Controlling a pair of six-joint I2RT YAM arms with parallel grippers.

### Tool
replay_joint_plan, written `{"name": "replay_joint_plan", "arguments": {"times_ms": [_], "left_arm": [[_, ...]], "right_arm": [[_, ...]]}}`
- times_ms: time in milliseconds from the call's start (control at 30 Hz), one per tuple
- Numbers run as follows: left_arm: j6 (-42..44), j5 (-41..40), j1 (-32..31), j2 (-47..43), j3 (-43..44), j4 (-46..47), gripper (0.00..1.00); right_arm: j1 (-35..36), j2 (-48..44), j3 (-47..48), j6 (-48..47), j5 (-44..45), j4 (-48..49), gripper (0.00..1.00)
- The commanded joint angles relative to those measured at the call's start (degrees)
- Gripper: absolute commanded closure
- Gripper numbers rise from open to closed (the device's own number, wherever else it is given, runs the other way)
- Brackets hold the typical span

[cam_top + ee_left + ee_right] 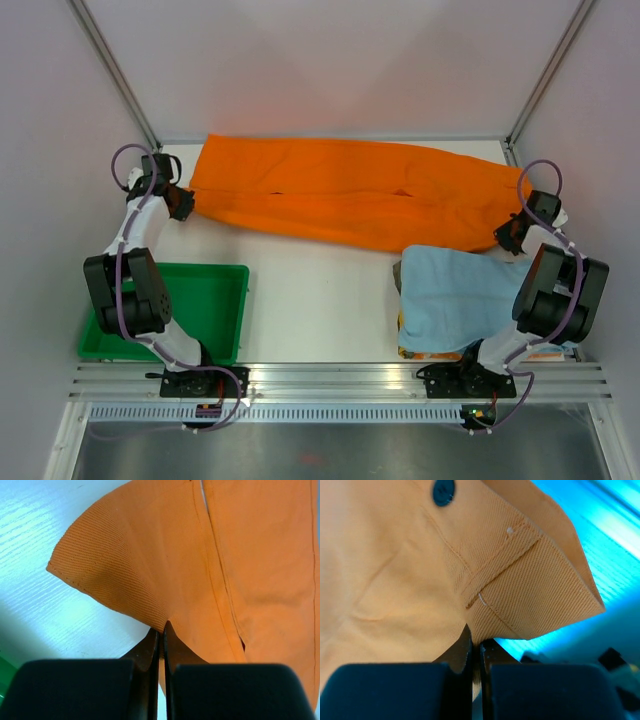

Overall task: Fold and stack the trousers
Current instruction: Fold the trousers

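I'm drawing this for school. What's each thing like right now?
Trousers: unfolded, spread out, pinched at both ends.
Left gripper: shut on a trouser leg hem.
Right gripper: shut on the waistband.
Blue cloth: folded, lying flat.
Tray: upright on the table.

Orange trousers point(340, 200), pale blue cloth point(450, 295), green tray point(205, 300), seemingly dark button point(443, 492)

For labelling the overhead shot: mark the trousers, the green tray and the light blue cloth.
trousers point(340, 195): top view, middle of the orange fabric.
green tray point(212, 312): top view, its bare floor.
light blue cloth point(450, 295): top view, its middle.
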Motion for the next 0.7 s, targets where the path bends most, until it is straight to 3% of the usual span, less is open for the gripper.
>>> {"name": "replay_joint_plan", "arguments": {"times_ms": [0, 433, 667], "left_arm": [[5.05, -4.54, 0.27, -4.96, 1.79, 3.90, 0.98], [11.03, -7.26, -1.76, -10.50, 4.78, 5.13, 0.98], [11.04, -7.79, -2.02, -3.57, 13.30, 6.98, 0.98]], "right_arm": [[-0.23, -6.86, 4.59, -3.32, 1.73, -2.51, 1.00], [-0.23, -10.82, 13.37, -8.41, -1.08, -6.30, 1.00], [-0.23, -2.15, 22.68, -10.70, -6.44, -5.42, 1.00]]}}
